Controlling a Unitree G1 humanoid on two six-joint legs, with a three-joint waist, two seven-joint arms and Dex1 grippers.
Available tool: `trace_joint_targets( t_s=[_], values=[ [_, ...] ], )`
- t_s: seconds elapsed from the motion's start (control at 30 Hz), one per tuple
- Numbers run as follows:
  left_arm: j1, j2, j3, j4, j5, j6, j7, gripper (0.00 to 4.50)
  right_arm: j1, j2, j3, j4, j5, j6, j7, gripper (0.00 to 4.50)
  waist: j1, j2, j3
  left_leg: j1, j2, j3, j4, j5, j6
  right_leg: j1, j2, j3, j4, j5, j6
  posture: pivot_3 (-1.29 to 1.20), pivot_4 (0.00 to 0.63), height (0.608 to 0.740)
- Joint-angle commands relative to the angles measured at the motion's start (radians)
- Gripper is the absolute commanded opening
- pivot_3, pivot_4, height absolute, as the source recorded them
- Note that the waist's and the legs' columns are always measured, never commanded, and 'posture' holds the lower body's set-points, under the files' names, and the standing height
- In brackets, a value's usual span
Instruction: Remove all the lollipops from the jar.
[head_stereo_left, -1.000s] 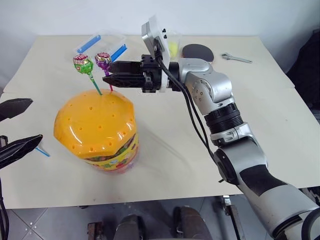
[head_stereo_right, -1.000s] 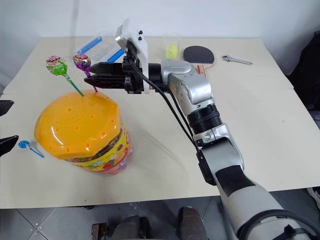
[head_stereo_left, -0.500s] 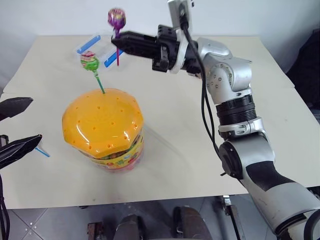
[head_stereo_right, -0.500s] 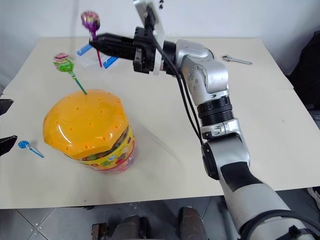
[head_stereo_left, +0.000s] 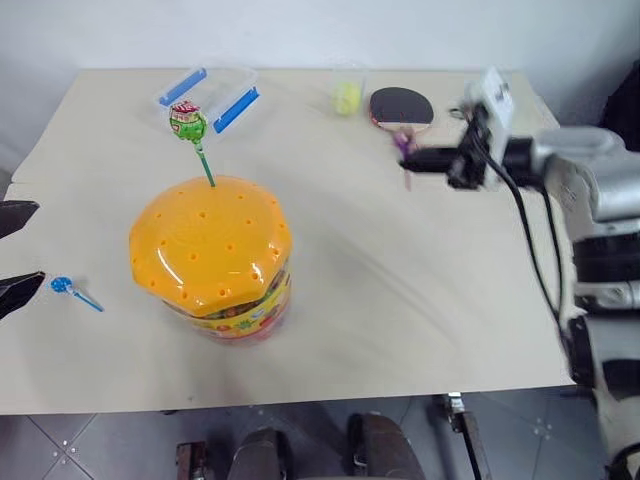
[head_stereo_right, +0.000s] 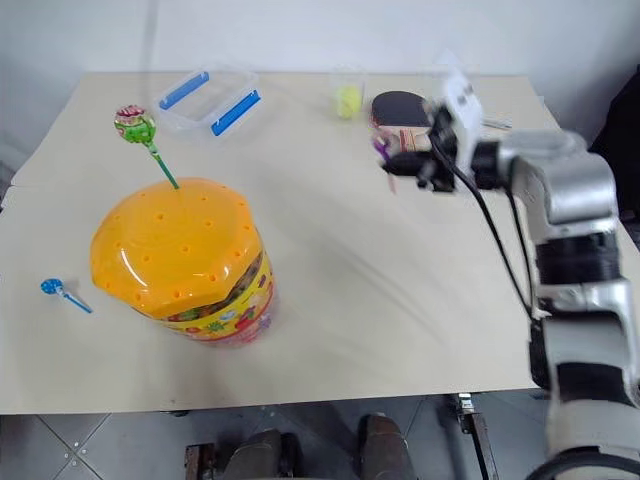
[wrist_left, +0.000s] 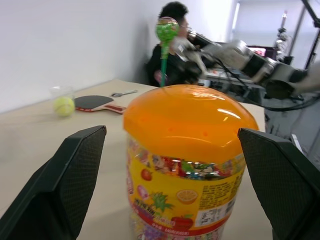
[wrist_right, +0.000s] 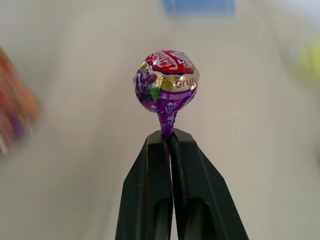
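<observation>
I see a pale beige bench (head_stereo_left: 400, 300) filling mid-frame. A white wall (head_stereo_left: 300, 30) runs along the top, grey tiled floor (head_stereo_left: 100, 450) along the bottom.

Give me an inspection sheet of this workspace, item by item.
Surface: beige table, tiled floor below.
Job's things: clear plastic jar with orange domed lid; green-wrapped lollipop stuck in lid; purple-wrapped lollipop in right gripper; blue-wrapped lollipop lying on the table.
Clutter: clear box with blue clips; cup with yellow-green ball; black paddle; metal wrench.
Grippers: left gripper jaws wide, left of jar; right gripper jaws shut on lollipop.
Cables: black cable along right arm.
Surroundings: white wall; a person seated behind.
</observation>
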Motion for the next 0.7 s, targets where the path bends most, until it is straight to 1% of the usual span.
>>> trace_joint_targets(
  t_s=[0.03,0.1,0.2,0.27,0.3,0.4,0.57,0.63,0.7],
  values=[
    [0.024,0.027,-0.003,0.02,0.041,-0.023,-0.033,4.5,0.119,-0.062,-0.03,-0.103,-0.008,0.086,-0.049,0.04,0.003,0.0,0.0,0.0,0.001,0.002,0.0,0.0,0.0,0.0,0.0,0.0,0.0,0.0,0.0,0.0,0.15,0.74],
    [0.013,0.024,-0.033,0.029,0.059,-0.036,-0.038,4.5,0.194,-0.072,-0.034,-0.093,-0.035,0.095,-0.1,0.04,0.009,0.0,0.0,0.001,0.001,0.004,0.001,0.0,0.0,0.0,0.0,0.0,0.0,0.0,0.0,0.0,0.15,0.74],
    [-0.019,0.016,-0.066,0.035,0.06,-0.043,-0.035,4.5,0.226,-0.049,-0.043,-0.054,-0.057,0.096,-0.167,0.04,0.014,0.0,0.0,0.0,0.0,0.009,0.001,0.0,0.0,-0.001,-0.001,0.002,-0.002,0.0,0.0,0.0,0.15,0.74],
    [-0.043,0.014,-0.082,0.041,0.058,-0.045,-0.028,4.5,0.238,-0.038,-0.045,-0.037,-0.062,0.087,-0.185,0.04,0.014,0.0,0.0,0.0,0.001,0.011,0.002,0.0,0.0,-0.001,-0.001,0.003,-0.005,0.0,0.0,0.0,0.15,0.74],
    [-0.05,0.015,-0.086,0.044,0.058,-0.046,-0.028,4.5,0.247,-0.036,-0.048,-0.038,-0.06,0.082,-0.188,0.25,0.014,0.0,0.0,0.0,0.001,0.011,0.002,0.0,0.0,-0.001,0.0,0.003,-0.005,0.0,0.0,0.0,0.15,0.74],
    [-0.059,0.02,-0.083,0.047,0.06,-0.045,-0.026,4.5,0.278,-0.043,-0.089,-0.096,-0.021,0.086,-0.178,1.05,0.014,0.0,0.0,0.0,0.001,0.011,0.002,0.0,0.0,-0.001,0.0,0.003,-0.005,0.0,0.0,0.0,0.15,0.74],
    [-0.062,0.024,-0.077,0.052,0.061,-0.043,-0.028,4.5,0.339,-0.096,-0.155,-0.22,0.051,0.069,-0.1,2.81,0.017,0.0,0.0,0.0,0.001,0.011,0.002,0.0,0.0,-0.001,0.0,0.003,-0.005,0.0,0.0,0.0,0.15,0.74],
    [-0.069,0.025,-0.078,0.052,0.059,-0.043,-0.025,4.5,0.359,-0.105,-0.218,-0.299,0.125,0.048,-0.051,3.5,0.021,0.0,0.0,0.0,0.001,0.011,0.002,0.0,0.0,-0.001,0.0,0.003,-0.005,0.0,0.0,0.0,0.15,0.74],
    [-0.075,0.025,-0.079,0.05,0.056,-0.041,-0.022,4.5,0.344,-0.103,-0.271,-0.362,0.197,0.051,-0.02,4.21,0.029,0.0,0.0,0.0,0.001,0.011,0.002,0.0,0.001,-0.001,0.0,0.003,-0.005,0.0,0.0,0.0,0.15,0.74]
  ],
)
